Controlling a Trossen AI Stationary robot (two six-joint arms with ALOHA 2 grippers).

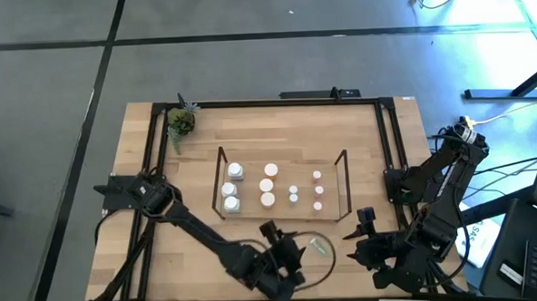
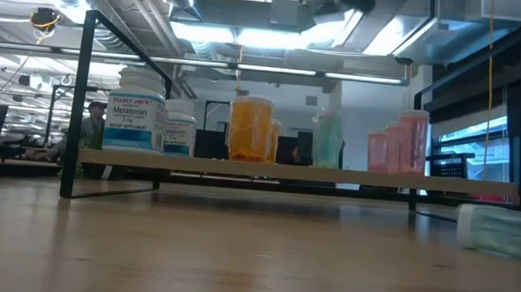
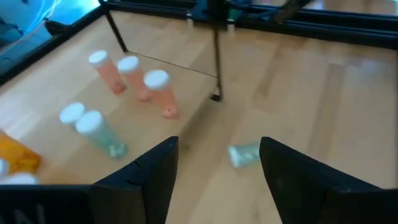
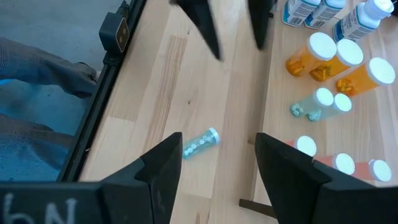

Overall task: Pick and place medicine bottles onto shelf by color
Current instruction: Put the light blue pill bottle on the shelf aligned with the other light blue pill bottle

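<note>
A: Where's the last teal bottle [image 4: 200, 144]?

B: Lying on its side on the table [image 1: 162, 219], just in front of the shelf [image 1: 345, 179], between both grippers. The rest stand sorted on the shelf.

A: How will it handle?

B: Likely light, rigid, smooth and apt to roll. Pinch across the body, near its middle.

A: Grippers?

B: Left gripper [image 3: 217, 163] is in the air beside it, jaws apart and empty; right gripper [image 4: 216, 163] likewise, nearby.

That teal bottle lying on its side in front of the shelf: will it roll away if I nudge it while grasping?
Probably yes. The teal bottle is a round cylinder lying flat on smooth wood, so a sideways touch could roll it. It looks small and only partly filled with pills, so likely light. The left gripper stands open close by.
</note>
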